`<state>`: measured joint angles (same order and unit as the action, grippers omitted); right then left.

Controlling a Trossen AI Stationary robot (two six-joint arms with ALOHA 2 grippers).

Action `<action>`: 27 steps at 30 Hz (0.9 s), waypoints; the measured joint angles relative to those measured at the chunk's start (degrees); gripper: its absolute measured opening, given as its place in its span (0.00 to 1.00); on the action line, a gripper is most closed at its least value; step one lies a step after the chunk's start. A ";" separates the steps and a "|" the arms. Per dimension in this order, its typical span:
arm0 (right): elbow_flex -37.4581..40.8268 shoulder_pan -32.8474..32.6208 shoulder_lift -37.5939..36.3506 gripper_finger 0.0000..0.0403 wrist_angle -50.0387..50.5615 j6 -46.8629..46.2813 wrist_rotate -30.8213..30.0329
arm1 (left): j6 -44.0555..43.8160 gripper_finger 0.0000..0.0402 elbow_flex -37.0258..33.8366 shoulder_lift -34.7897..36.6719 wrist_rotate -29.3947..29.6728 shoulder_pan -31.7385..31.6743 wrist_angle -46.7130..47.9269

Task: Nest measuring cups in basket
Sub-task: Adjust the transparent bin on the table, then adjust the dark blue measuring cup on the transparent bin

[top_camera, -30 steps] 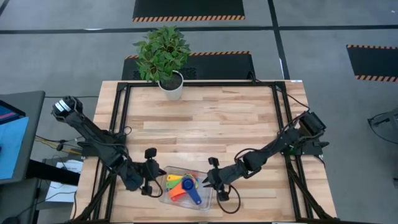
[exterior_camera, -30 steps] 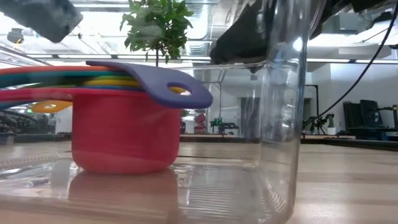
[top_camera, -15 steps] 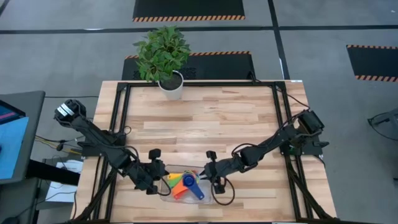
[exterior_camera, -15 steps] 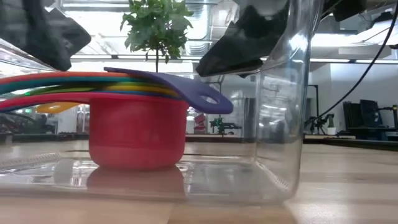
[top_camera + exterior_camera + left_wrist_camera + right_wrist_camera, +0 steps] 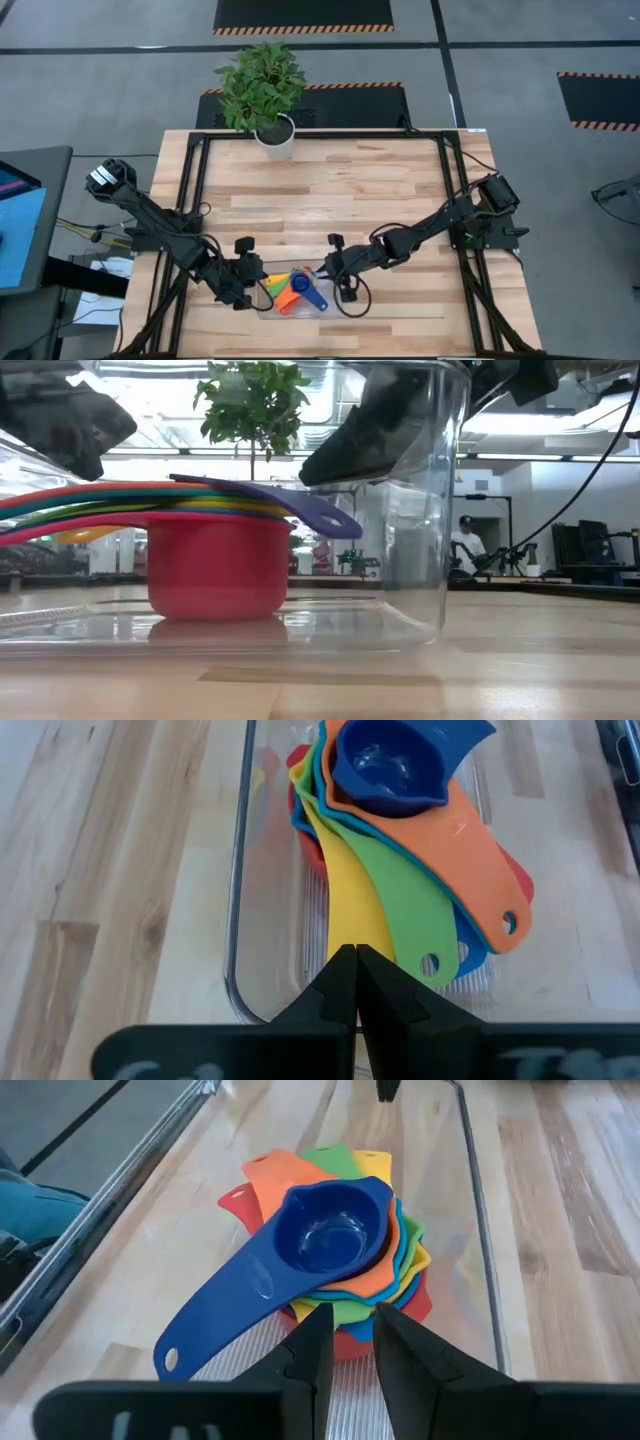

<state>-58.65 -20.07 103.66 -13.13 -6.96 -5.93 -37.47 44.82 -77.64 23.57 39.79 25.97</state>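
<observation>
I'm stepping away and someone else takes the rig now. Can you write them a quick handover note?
Left gripper: jaws shut, empty, at the basket's left end.
Right gripper: jaws slightly apart, empty, at its right end.
Measuring cups: nested in one stack inside the basket, red cup at the bottom, dark blue cup on top, handles fanned out.
Done: nesting appears complete.
Left: probably only pulling both arms back.

I find no text, label, brand or number that I can read, not on the measuring cups (image 5: 330, 1255), not on the basket (image 5: 238, 920), and not on the worktop (image 5: 330, 195).
</observation>
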 joint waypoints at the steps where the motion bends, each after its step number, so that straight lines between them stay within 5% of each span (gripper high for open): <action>1: 0.00 0.00 0.00 0.25 0.03 0.00 0.02 | -0.02 0.00 -0.04 0.34 -0.17 0.00 0.00; 19: -4.43 -1.05 0.00 0.25 -3.71 7.37 0.20 | 2.71 0.00 -0.35 14.30 5.11 0.34 5.60; 27: -22.67 -0.57 0.74 0.24 30.91 15.40 -1.24 | 0.12 0.00 -0.31 15.38 6.55 4.94 6.57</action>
<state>-81.32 -20.64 104.39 17.78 8.44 -7.18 -37.35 44.51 -62.26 30.12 44.73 32.55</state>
